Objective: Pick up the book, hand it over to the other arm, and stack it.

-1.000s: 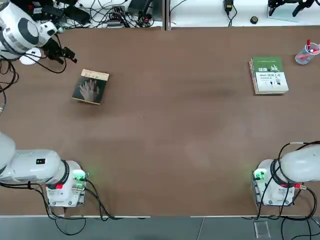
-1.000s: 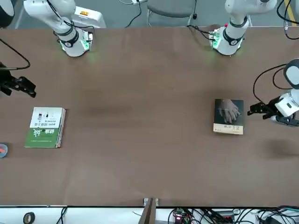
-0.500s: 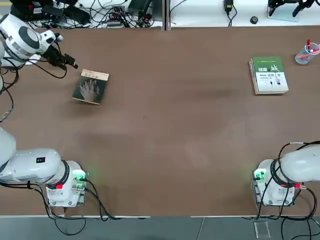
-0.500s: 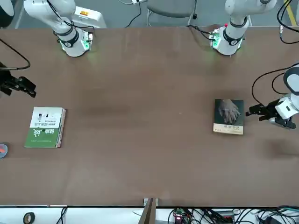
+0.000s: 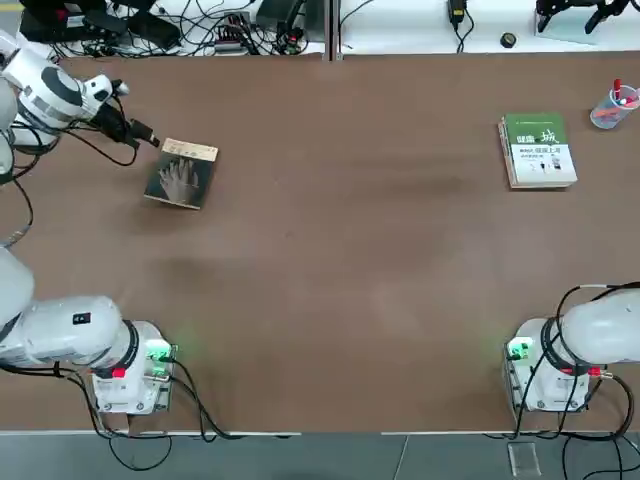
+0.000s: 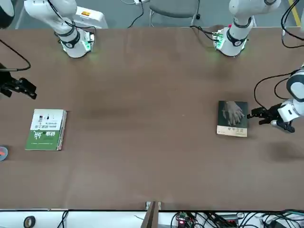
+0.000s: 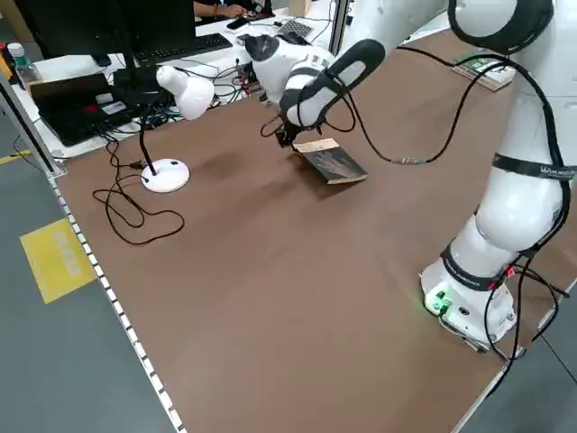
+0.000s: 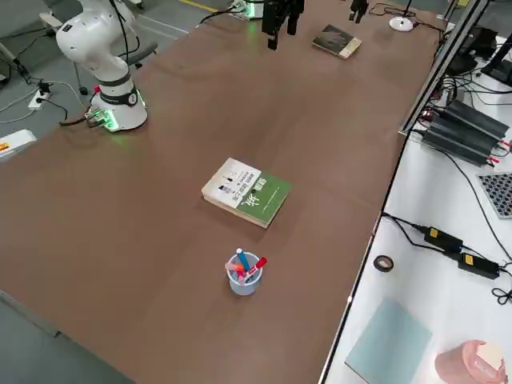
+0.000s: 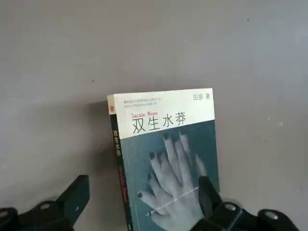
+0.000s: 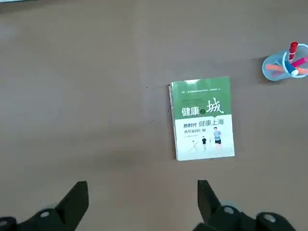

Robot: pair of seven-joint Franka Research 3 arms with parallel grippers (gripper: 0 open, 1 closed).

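Currently Flat on the Desk: Hand-Cover Paperback Beside the Left Claw

The thin, dark grey-green paperback with a pale hand and a tan top band (image 5: 181, 174) lies face up on the wide, matte brown desk (image 5: 330, 300), toward the robot's left and nearer the far edge than the robot. It sits slightly turned, its banded edge facing that far side, with a strip of bare desk between them.

The left claw (image 9: 144, 180) hovers near the paperback's far left corner, released, its black fingers spread and nothing gripped. In the left wrist view, one fingertip overlaps the cover's hand picture. The white, round lamp base (image 7: 165, 175) stands on the desk near the left arm.

Between the paperback and the thicker, rectangular green-and-white book (image 5: 541, 150), the desk offers broad open room. That book lies flat, well apart on the robot's right, with a translucent blue plastic cup of coloured pens (image 5: 614, 107) near it. The right claw (image 10: 143, 183) is parked, raised on the robot's right, released and holding nothing.
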